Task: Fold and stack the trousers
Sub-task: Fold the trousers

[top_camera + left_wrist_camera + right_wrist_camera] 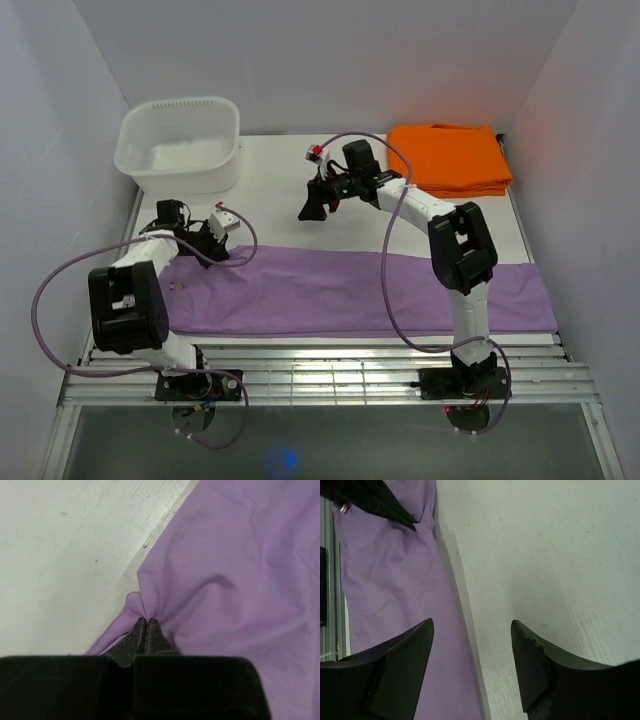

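Across the near half of the table, the trousers lie stretched flat from left to right. The left gripper pinches a small fold of their far edge, fingers pressed together, seemingly near the waist end. The right gripper hangs over bare tabletop just beyond that edge, fingers spread, holding nothing.
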Motion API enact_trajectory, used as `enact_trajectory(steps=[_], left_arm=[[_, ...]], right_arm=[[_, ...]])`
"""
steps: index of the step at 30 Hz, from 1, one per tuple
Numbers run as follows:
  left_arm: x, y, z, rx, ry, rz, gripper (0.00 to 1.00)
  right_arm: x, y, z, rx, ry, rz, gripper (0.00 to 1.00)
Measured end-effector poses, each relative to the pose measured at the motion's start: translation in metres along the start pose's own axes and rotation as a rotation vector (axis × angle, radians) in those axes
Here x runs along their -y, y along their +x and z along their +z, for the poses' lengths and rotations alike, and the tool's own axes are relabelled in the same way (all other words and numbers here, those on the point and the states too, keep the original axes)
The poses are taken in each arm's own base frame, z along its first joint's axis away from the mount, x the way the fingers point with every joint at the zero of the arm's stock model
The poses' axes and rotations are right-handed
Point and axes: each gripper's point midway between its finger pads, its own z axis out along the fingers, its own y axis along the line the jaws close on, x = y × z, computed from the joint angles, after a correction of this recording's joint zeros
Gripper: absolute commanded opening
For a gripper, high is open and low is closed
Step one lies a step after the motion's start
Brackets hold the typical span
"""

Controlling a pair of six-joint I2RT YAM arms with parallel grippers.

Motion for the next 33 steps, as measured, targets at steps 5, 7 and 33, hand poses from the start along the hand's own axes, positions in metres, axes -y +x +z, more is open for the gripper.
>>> enact_trajectory(steps=[5,7,33], left_arm=[[0.009,-0.008,-0.018,0.075,-0.138,0.204,0.00],[0.011,-0.006,-0.020,0.093,-0.191,0.272,0.00],[0.023,-0.013,-0.053,0.162,-0.669,1.025,0.10]], right_arm=[[-0.016,-0.008,0.041,0.026,-0.063,0.033,0.63],[-0.031,-0.005,0.052,0.013,-0.091,0.028,0.60],[-0.094,0.099,0.111,-0.286,-0.251,-0.274,0.08]])
